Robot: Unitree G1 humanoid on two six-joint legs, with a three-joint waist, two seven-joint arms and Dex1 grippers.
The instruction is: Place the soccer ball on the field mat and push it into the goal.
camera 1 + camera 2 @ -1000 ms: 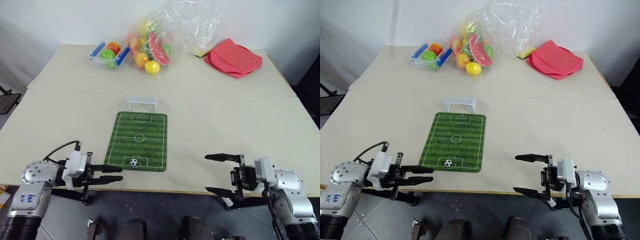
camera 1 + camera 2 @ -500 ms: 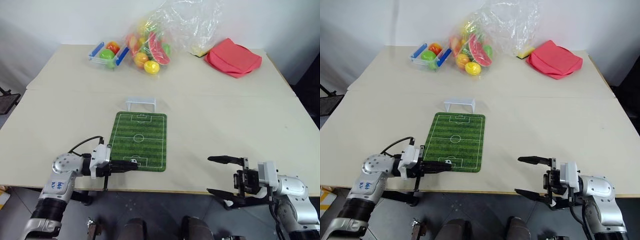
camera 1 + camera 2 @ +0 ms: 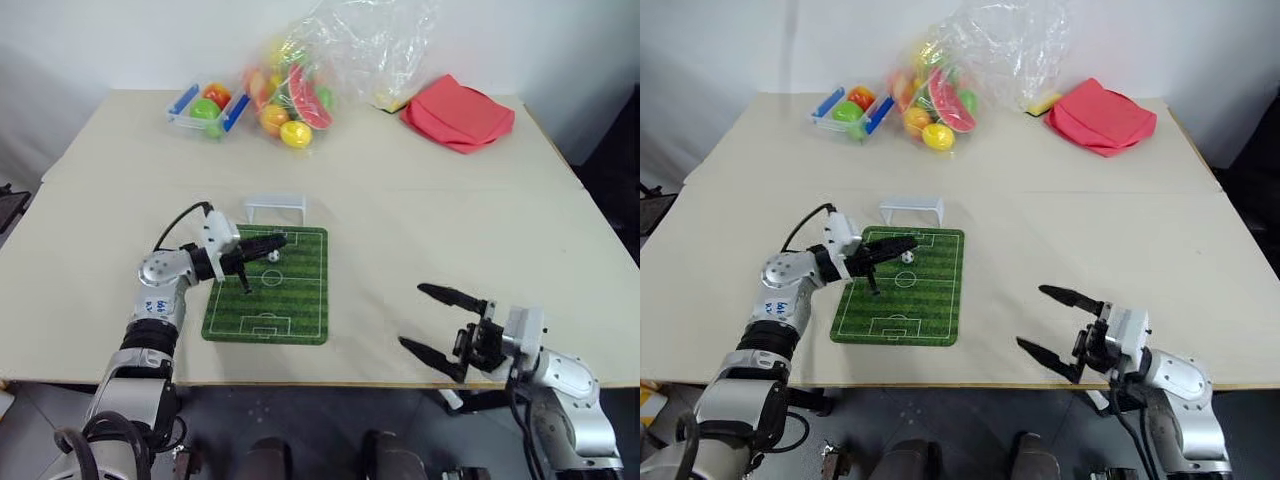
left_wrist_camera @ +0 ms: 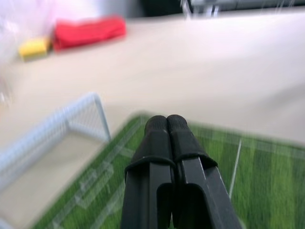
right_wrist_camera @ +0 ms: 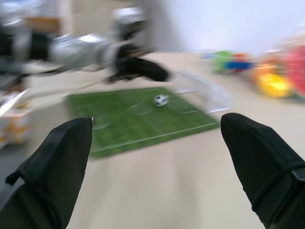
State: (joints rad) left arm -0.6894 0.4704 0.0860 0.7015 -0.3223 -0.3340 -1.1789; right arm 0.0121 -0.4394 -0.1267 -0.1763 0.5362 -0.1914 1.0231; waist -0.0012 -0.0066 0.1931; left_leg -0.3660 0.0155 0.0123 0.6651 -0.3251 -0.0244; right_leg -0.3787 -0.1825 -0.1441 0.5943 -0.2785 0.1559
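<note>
One soccer ball (image 3: pixel 272 255) lies on the one field mat (image 3: pixel 268 295), in the half nearer the goal (image 3: pixel 275 207), just short of the mat's far penalty box. The single white goal stands on the counter (image 3: pixel 420 230) just past the mat's far edge.

The left end effector (image 3: pixel 275 241) reaches over the mat with its two black fingers pressed together, empty, its tips just beside the ball on the goal side; whether they touch it cannot be told. The right end effector (image 3: pixel 432 320) hovers at the counter's near edge, well apart from the mat, its two fingers spread wide with nothing between them.

At the far side sit one blue-handled clear tray (image 3: pixel 204 105) of toy fruits, one clear plastic bag (image 3: pixel 330 60) with more fruits, and one folded red cloth (image 3: pixel 458 112).
</note>
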